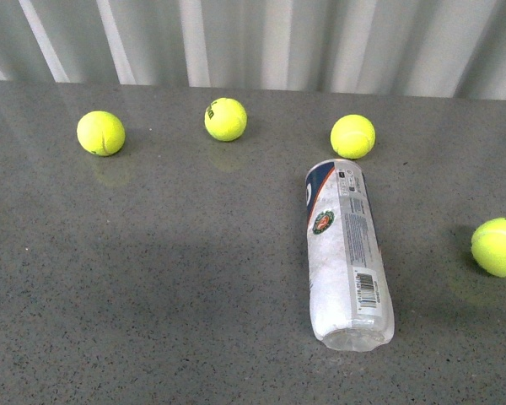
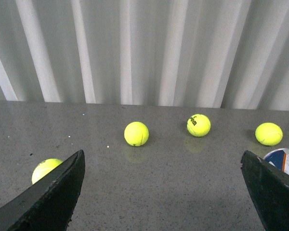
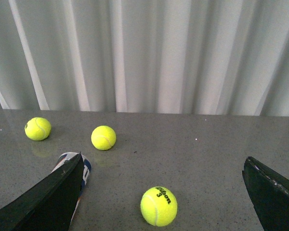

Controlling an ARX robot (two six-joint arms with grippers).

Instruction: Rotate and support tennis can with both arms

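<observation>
The tennis can (image 1: pixel 347 253) lies on its side on the grey table, right of centre in the front view, with its blue end pointing away, its round emblem and barcode facing up, and its clear dented end nearest me. Neither arm shows in the front view. My left gripper (image 2: pixel 162 192) is open and empty above the table; the can's blue end (image 2: pixel 285 161) peeks past one finger (image 2: pixel 274 192). My right gripper (image 3: pixel 162 197) is open and empty; the can's blue end (image 3: pixel 85 169) shows behind one finger (image 3: pixel 48 199).
Three yellow tennis balls (image 1: pixel 100 132) (image 1: pixel 225 119) (image 1: pixel 352 136) lie in a row at the back of the table. Another ball (image 1: pixel 498 247) lies right of the can and shows between my right fingers (image 3: pixel 158 206). A corrugated white wall (image 1: pixel 253 38) stands behind the grey table (image 1: pixel 152 295).
</observation>
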